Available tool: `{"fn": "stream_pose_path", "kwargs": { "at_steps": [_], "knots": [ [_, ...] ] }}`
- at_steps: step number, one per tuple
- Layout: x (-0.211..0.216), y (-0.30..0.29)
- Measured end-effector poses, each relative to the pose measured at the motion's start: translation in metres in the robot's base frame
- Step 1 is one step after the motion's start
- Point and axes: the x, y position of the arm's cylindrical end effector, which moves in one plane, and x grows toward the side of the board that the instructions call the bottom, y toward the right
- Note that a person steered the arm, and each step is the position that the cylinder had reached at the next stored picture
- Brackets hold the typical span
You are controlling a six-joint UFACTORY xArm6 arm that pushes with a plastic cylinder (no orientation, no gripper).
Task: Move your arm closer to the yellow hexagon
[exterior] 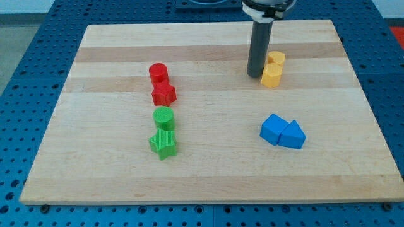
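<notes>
The yellow hexagon [271, 76] lies on the wooden board [208, 164] at the view's upper right, touching another yellow block [275, 59] just above it. My tip [254, 75] stands just left of the two yellow blocks, level with the hexagon and very close to it; whether it touches I cannot tell.
A red cylinder [158, 72] and a red star-like block [164, 94] sit left of centre. Below them are a green cylinder [163, 117] and a green star [163, 144]. A blue cube [273, 128] and a blue triangular block [292, 135] lie at lower right.
</notes>
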Motion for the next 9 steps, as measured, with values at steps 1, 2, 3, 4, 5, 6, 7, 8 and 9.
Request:
{"fn": "stream_pose_path", "kwargs": {
  "at_steps": [1,2,3,4,5,6,7,8,9],
  "knots": [
    [0.000,0.014],
    [0.000,0.014],
    [0.006,-0.026],
    [0.015,-0.057],
    [0.011,-0.050],
    [0.009,-0.037],
    [0.027,-0.037],
    [0.035,-0.037],
    [0.037,-0.028]
  ]
}}
